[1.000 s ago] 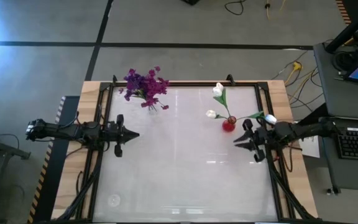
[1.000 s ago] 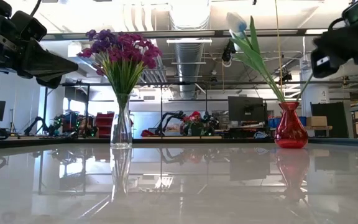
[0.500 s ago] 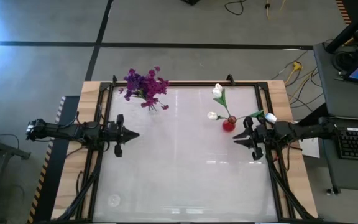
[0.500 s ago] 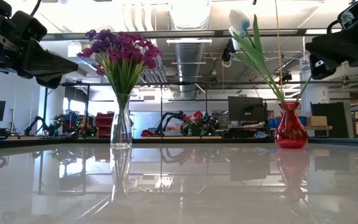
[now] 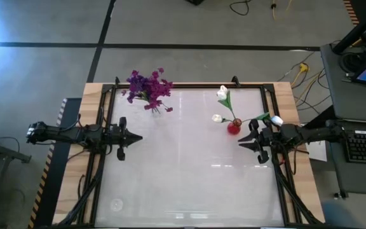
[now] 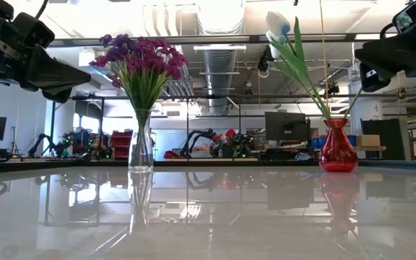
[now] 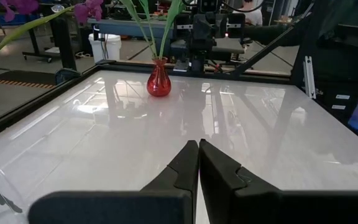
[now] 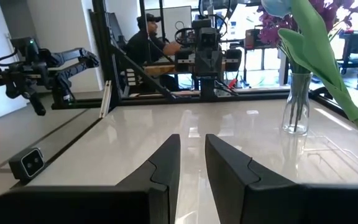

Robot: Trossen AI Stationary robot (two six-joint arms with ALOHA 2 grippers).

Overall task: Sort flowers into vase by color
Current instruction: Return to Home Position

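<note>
Two vases stand near the back edge of the tabletop (image 5: 183, 178), well apart from each other. The purple flowers (image 5: 148, 89) are bunched in the clear vase (image 6: 141, 148) on the left side. The white tulips (image 5: 223, 93) stand in the red vase (image 5: 234, 127) on the right side, with their thin stems leaning apart and one bud reaching out over the right arm. Every stem in view is in a vase.

The left hand (image 5: 138, 137) hovers over the left side of the tabletop and points in toward the middle. Its fingers (image 7: 182, 165) are pressed together and hold nothing. The right hand (image 5: 240, 144) hangs over the right side, just beside the red vase and a little nearer the front, also pointing inward. Its fingers (image 8: 163, 165) are a narrow gap apart and empty. In the low view both hands sit well above the surface.
</note>
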